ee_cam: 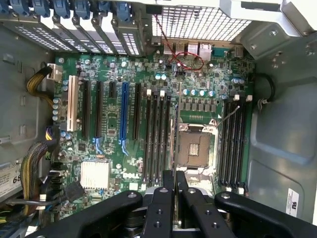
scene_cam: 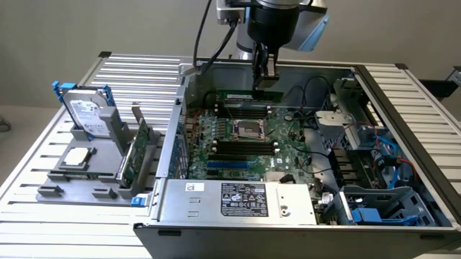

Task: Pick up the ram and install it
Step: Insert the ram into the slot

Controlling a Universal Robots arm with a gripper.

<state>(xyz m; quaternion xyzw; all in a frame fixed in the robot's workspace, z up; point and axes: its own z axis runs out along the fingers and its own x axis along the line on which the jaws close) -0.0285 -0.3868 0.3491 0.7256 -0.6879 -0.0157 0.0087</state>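
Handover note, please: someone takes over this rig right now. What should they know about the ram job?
Pincer: shut on the ram, gripping it by its upper edge.
Ram: hanging edge-down over the motherboard, beside the CPU socket and close to the black memory slots.
Done: ram picked up and carried over the board.
Left: it is not yet seated in a slot.

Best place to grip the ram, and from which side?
Upper long edge, from above, pinching across the flat faces: the ram hangs on edge, thin, its lower edge free above the motherboard. The gripper is shut on it that way.
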